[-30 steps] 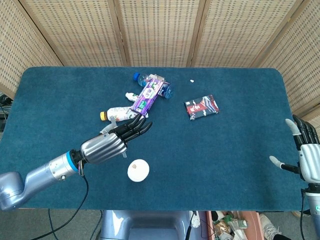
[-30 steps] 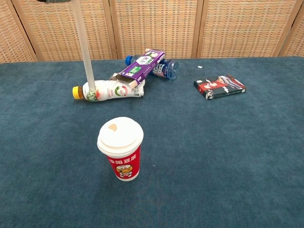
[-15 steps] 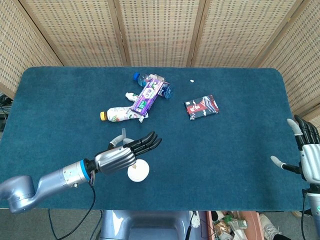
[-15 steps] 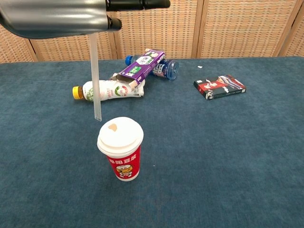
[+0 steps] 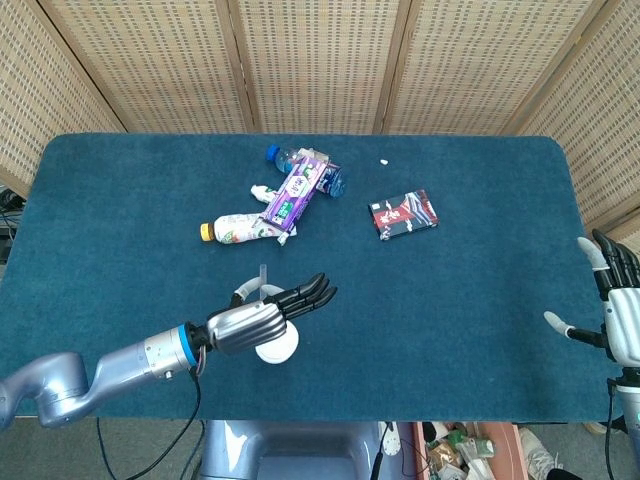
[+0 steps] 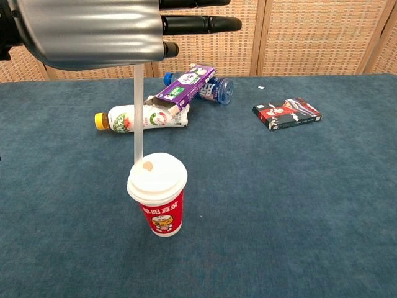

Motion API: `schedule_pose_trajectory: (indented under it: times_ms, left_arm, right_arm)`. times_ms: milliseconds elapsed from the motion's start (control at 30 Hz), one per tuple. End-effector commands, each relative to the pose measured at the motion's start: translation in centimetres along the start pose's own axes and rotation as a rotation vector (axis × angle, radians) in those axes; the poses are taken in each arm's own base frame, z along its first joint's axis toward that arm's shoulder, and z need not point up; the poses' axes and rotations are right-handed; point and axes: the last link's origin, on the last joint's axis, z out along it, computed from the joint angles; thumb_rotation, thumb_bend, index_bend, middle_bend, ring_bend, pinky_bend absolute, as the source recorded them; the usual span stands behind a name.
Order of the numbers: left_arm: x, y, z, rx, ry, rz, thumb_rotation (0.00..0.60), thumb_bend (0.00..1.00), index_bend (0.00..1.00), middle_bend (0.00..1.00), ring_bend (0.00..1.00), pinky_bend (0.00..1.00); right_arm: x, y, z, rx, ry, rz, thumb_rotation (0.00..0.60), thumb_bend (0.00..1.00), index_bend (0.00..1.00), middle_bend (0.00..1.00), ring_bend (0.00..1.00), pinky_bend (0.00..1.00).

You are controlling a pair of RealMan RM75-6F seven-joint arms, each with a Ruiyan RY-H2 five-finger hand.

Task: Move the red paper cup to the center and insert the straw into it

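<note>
The red paper cup (image 6: 157, 200) stands upright near the table's front, its white lid (image 5: 275, 344) partly hidden under my left hand (image 5: 262, 321) in the head view. That hand (image 6: 93, 31) hovers just above the cup and pinches a clear straw (image 6: 139, 112), which hangs straight down. The straw's lower tip sits at the lid's rear left, close to the small hole. In the head view the straw's top end (image 5: 263, 275) pokes up behind the fingers. My right hand (image 5: 615, 310) is at the far right table edge, fingers spread and empty.
A white bottle with a yellow cap (image 6: 139, 118), a purple carton (image 6: 185, 85) and a blue-capped bottle (image 6: 214, 90) lie in a cluster behind the cup. A dark card pack (image 6: 286, 112) lies at the right rear. A small white scrap (image 5: 383, 161) sits near the back.
My left hand has carried the straw forward and right, from behind and left of the cup down to it; the straw tip now reaches the lid. The right hand stayed put.
</note>
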Motion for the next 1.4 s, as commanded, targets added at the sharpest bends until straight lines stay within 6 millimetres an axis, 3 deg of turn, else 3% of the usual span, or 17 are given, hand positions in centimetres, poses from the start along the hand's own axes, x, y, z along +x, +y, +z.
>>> schedule_pose_trajectory:
  times_ms: [33,800,1400]
  left_arm:
    - [-0.1,-0.1,0.0,0.003,-0.002,0.001,0.6,0.35,0.64,0.0,0.0,0.0]
    - [-0.7,0.6,0.8,-0.015,-0.009,0.009,0.6,0.35,0.64,0.0,0.0,0.0]
    - [-0.1,3.6,1.3,-0.098,0.009,0.049,0.6,0.35,0.64,0.0,0.0,0.0]
  right_arm:
    - [0.0,0.0,0.0,0.0,0.0,0.0,0.6,0.0,0.0,0.0,0.0,0.0]
    - [0.0,0.2,0.1,-0.006,0.0,-0.001,0.6,0.0,0.0,0.0,0.0,0.0]
    - [0.1,0.1,0.1,-0.002,0.003,-0.001,0.6,0.0,0.0,0.0,0.0,0.0]
